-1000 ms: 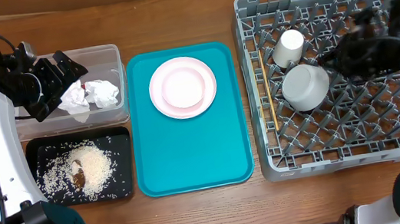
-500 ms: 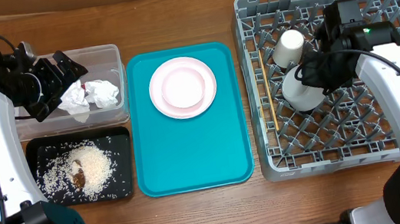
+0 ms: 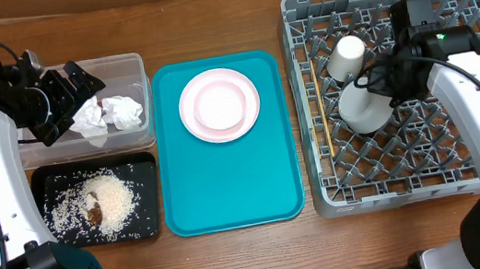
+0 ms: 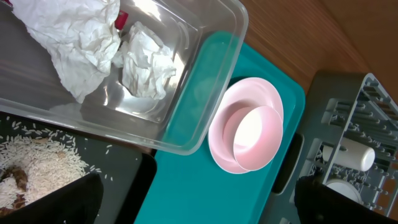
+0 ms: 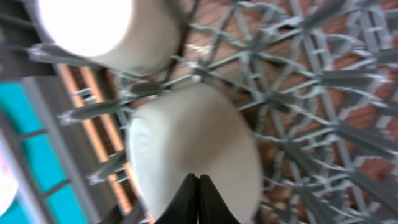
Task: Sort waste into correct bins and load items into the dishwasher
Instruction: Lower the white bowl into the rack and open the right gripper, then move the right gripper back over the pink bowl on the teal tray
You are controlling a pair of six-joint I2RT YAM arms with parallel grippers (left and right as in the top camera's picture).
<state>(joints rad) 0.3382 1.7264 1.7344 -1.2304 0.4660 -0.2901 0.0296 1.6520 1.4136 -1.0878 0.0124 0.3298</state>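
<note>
The sorting seems nearly finished. The crumpled napkins (image 3: 115,113) and the red-and-white wrapper (image 4: 122,19) lie in the clear tub (image 3: 133,70). The rice (image 3: 105,203) and the brown scrap (image 3: 95,212) lie in the black tray (image 3: 140,166), which keeps food waste apart from paper.

The left claw (image 3: 71,99) hangs over the tub with its jaws spread wide and nothing in them.

In the dish rack (image 3: 414,188), the grey-white bowl (image 5: 193,143) sits seemingly mouth-down among the pegs, likely so that it drains. The cream cup (image 3: 347,55) is just beside it, and the chopsticks (image 3: 325,128) lie along the rack's left edge.

The right claw (image 5: 198,182) is pinched shut and empty at the bowl's surface; I cannot tell if it touches.

The pink bowl (image 3: 219,106) rests on the pink plate (image 3: 191,115) on the teal tray (image 3: 229,192), not yet loaded.
</note>
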